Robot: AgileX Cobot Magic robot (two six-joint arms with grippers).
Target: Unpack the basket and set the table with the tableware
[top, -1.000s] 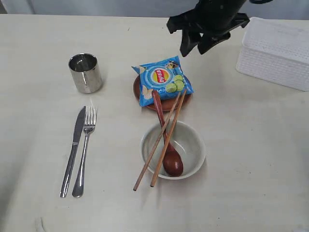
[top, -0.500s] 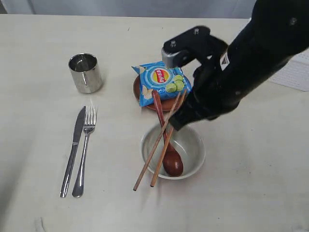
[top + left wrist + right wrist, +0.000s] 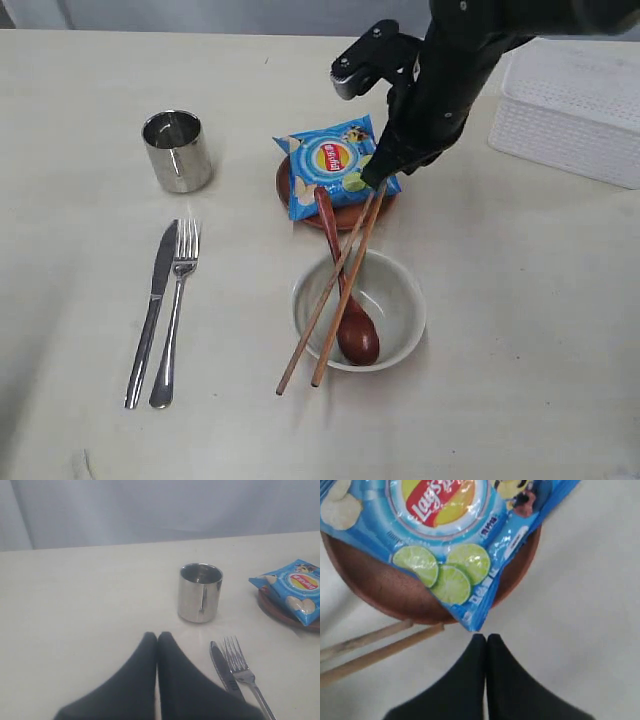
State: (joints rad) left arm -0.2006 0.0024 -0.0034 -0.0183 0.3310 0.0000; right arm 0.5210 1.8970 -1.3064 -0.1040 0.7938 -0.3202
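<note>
The cup [image 3: 177, 150] stands upright far left, near the knife [image 3: 152, 310] and fork [image 3: 175, 320] — thin, slick steel lying flat, best pinched across the handle. The left gripper [image 3: 157, 637] is pressed shut, empty. Mid-table the bag [image 3: 338, 165] lies on the plate [image 3: 345, 218]; chopsticks [image 3: 330, 300] and spoon [image 3: 355, 335] rest across the bowl [image 3: 405, 310] — light, stiff, best gripped mid-shaft. The right gripper [image 3: 486, 637] hangs closed and empty at the bag's corner. The basket [image 3: 570, 110] sits far right.

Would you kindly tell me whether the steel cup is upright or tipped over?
Upright: the steel cup stands on its base, its open mouth facing up.
</note>
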